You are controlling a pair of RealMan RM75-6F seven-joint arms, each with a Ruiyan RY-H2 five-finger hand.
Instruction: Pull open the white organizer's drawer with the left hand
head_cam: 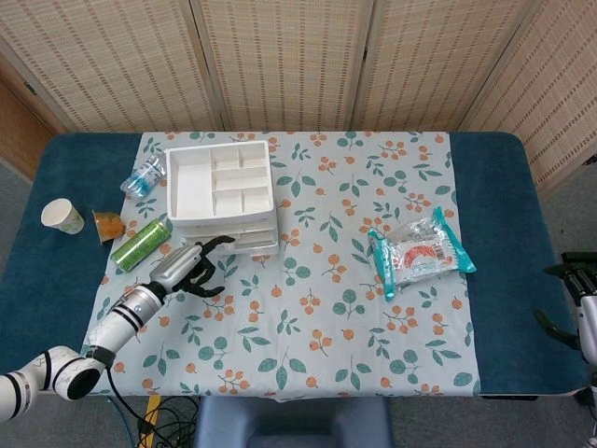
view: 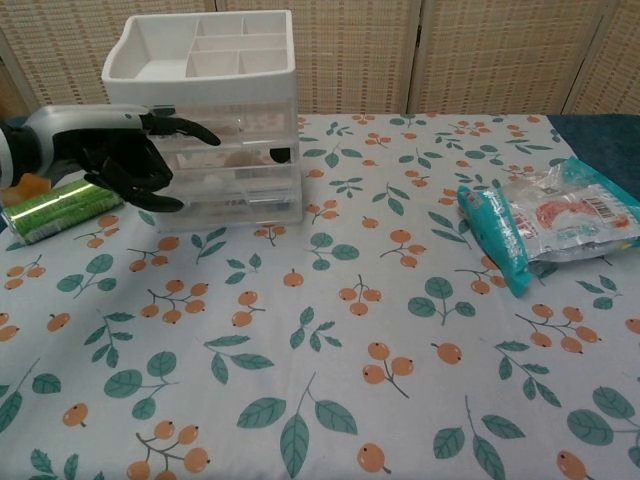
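Observation:
The white organizer [head_cam: 222, 194] stands at the back left of the flowered cloth, with an open divided tray on top and clear drawers [view: 225, 165] below, all pushed in. My left hand [head_cam: 190, 267] hovers just in front of its lower left corner. In the chest view the left hand [view: 118, 150] is level with the upper drawers, one finger [view: 188, 128] stretched across the drawer front and the rest loosely bent, holding nothing. Whether it touches a drawer I cannot tell. My right hand [head_cam: 573, 287] hangs off the table's right edge, fingers apart and empty.
Left of the organizer lie a green can [head_cam: 140, 244], an orange cup [head_cam: 109, 224], a paper cup [head_cam: 62, 216] and a small water bottle [head_cam: 145, 175]. A teal snack packet [head_cam: 419, 250] lies right of centre. The can [view: 60, 210] sits just left of my left hand.

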